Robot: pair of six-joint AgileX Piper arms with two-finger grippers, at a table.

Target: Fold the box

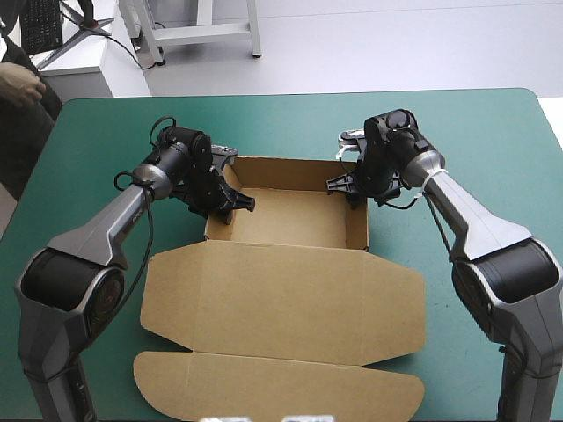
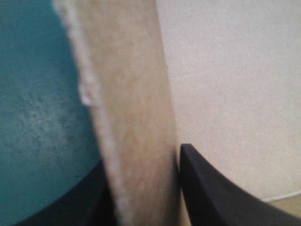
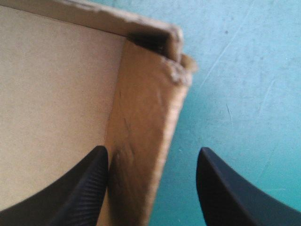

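Note:
The brown box [image 1: 281, 220] stands as an open tray at mid-table, its lid [image 1: 281, 303] flat toward the near edge with a rounded flap [image 1: 273, 382] at the front. My left gripper [image 1: 230, 200] is at the tray's left wall. In the left wrist view that wall [image 2: 136, 117] runs between its black fingers [image 2: 211, 188], and the left gripper [image 2: 141, 157] is partly open around it. My right gripper [image 1: 354, 189] straddles the right wall near the far right corner. The right gripper [image 3: 153, 153] is open, one finger inside the tray, the other outside over the cover, the wall [image 3: 141, 127] between.
The teal-green cover [image 1: 493, 141] shows on every side of the box, widest toward the far right and far left corners. The tray's far wall [image 1: 286, 163] stands upright between the two arms.

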